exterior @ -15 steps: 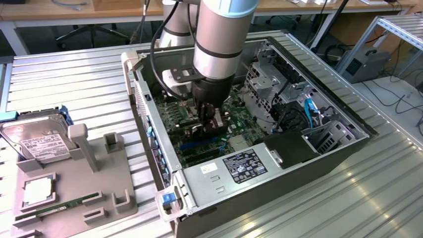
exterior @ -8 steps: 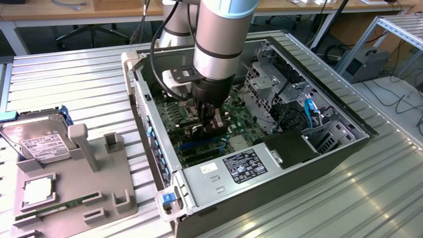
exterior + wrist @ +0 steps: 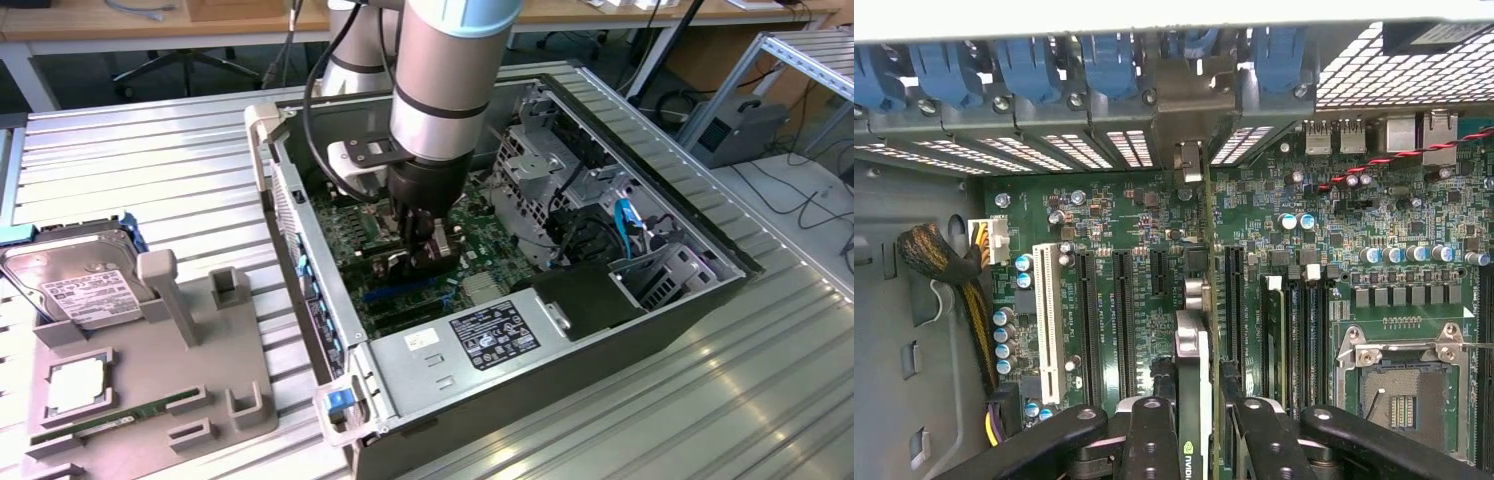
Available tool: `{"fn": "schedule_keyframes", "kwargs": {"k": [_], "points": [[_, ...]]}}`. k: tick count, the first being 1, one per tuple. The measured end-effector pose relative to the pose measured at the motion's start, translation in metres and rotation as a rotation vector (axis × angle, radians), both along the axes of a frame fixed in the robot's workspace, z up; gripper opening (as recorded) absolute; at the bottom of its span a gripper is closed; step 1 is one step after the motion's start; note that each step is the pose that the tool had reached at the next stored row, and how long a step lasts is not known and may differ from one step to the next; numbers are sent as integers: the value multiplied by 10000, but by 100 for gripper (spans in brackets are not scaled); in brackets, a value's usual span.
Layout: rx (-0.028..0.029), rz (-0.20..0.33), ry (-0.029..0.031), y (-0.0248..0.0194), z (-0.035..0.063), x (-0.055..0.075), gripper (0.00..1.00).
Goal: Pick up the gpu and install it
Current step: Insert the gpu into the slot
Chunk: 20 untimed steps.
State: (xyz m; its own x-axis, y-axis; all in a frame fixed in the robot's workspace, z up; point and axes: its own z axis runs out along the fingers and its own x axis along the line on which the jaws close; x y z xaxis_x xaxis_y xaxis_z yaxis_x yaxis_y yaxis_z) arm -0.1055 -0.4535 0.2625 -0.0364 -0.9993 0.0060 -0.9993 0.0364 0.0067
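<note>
The gpu (image 3: 1194,330) stands on edge between my fingers (image 3: 1151,440), running straight down a slot line on the green motherboard (image 3: 1124,215). Its silvery end bracket (image 3: 1189,110) meets the rear slot openings of the case. My gripper (image 3: 1199,440) is shut on the card. In the exterior view the gripper (image 3: 424,245) reaches down inside the open computer case (image 3: 641,310), low over the motherboard, and the arm hides most of the card.
Blue slot clips (image 3: 1024,70) line the case's rear wall. A white slot (image 3: 1047,320), a cable bundle (image 3: 939,260) and the CPU socket (image 3: 1399,385) flank the card. Outside, a grey holder (image 3: 200,370) carries a hard drive (image 3: 80,285) and a RAM stick (image 3: 107,420).
</note>
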Motion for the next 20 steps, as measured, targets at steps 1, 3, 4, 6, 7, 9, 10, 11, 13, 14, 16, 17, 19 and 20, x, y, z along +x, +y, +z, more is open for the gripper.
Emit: {"fn": "schedule_keyframes", "kwargs": {"k": [1, 3, 4, 6, 7, 9, 10, 11, 13, 14, 16, 17, 19, 20], "points": [[2, 0, -1, 0, -6, 0, 27], [2, 0, 0, 0, -30, 0, 27], [-7, 0, 5, -1, -45, -1, 27], [-7, 0, 4, 0, -53, -1, 27], [2, 0, 0, 0, -56, 0, 27], [36, -1, 0, 0, -55, -1, 27], [39, -1, -2, 0, -52, 0, 27], [46, 0, -5, 1, -48, 0, 27], [46, 0, -4, 0, -44, 0, 27], [44, 0, -3, 0, -40, 0, 27], [44, 0, -2, 0, -34, 0, 27], [41, 0, -1, 0, -28, 0, 27], [42, 0, -2, 0, -20, 0, 27], [44, 0, -3, 0, -19, 0, 27]]}}
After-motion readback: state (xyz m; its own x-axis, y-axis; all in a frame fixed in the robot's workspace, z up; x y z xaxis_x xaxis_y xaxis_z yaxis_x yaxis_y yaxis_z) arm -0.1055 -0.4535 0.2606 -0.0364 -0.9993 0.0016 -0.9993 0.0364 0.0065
